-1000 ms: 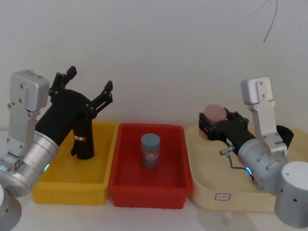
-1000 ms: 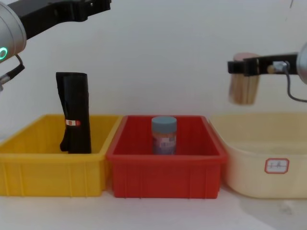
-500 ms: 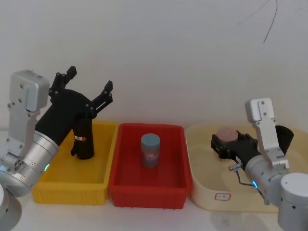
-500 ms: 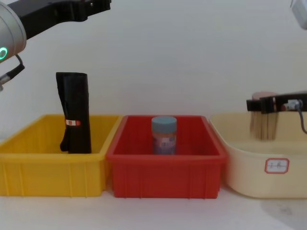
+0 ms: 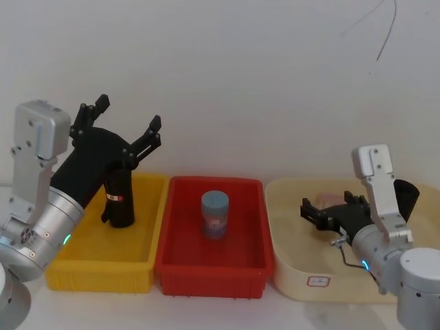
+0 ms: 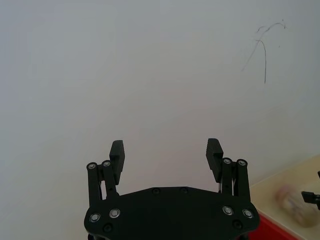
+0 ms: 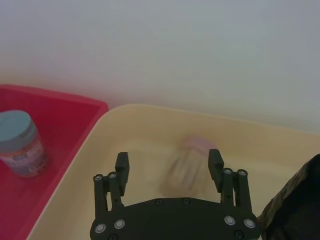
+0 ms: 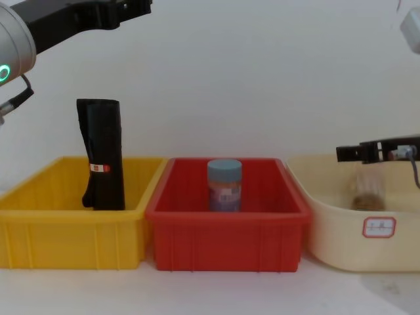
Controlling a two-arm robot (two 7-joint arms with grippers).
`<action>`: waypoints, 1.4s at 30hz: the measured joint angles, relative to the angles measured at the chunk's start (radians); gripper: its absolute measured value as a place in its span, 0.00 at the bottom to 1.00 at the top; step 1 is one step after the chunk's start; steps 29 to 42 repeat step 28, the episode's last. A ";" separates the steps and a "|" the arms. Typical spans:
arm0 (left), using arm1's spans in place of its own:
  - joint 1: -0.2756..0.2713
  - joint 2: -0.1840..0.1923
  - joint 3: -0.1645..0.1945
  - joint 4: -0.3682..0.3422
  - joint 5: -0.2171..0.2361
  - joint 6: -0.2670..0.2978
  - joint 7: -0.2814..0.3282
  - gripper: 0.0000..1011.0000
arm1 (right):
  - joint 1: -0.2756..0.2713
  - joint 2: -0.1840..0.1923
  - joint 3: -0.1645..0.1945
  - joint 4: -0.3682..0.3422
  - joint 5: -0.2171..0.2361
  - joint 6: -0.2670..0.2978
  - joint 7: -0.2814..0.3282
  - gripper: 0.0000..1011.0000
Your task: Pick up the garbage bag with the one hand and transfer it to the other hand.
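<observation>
1. Head view: the left tool hovers wide open and empty above the garbage bag, seemingly poised to descend.
2. Black, glossy, with a small red tag, the bag stands upright in the yellow bin.
3. Over the beige tub, the right tool is spread open, a blurred pinkish jar just beyond.

The pale pink-topped jar in front of the right gripper's spread jaws is motion-blurred, so its label and exact pose cannot be told. The dark crumpled thing beside that gripper is cut off by the picture's edge. The tall black glossy plastic roll's top is hidden behind the left gripper.
</observation>
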 joint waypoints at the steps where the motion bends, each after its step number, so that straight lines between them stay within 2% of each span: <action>1: 0.000 0.000 0.000 0.000 0.000 0.000 0.000 0.99 | -0.001 0.000 0.001 -0.007 0.000 -0.001 0.001 0.94; 3: 0.000 0.000 0.000 0.000 0.000 0.000 0.000 0.99 | -0.005 -0.001 0.003 -0.022 0.000 -0.004 0.003 0.99; 11: 0.000 0.000 0.000 0.000 0.000 0.000 0.000 0.99 | -0.026 -0.004 0.005 -0.092 0.005 -0.008 0.027 0.99; 22: 0.000 0.000 0.000 0.000 0.000 0.000 0.000 0.99 | -0.053 -0.016 -0.011 -0.168 0.014 -0.007 0.054 0.99; 42: 0.000 0.000 0.000 0.000 0.000 0.000 0.000 0.99 | -0.059 -0.019 -0.016 -0.186 0.016 -0.006 0.061 0.99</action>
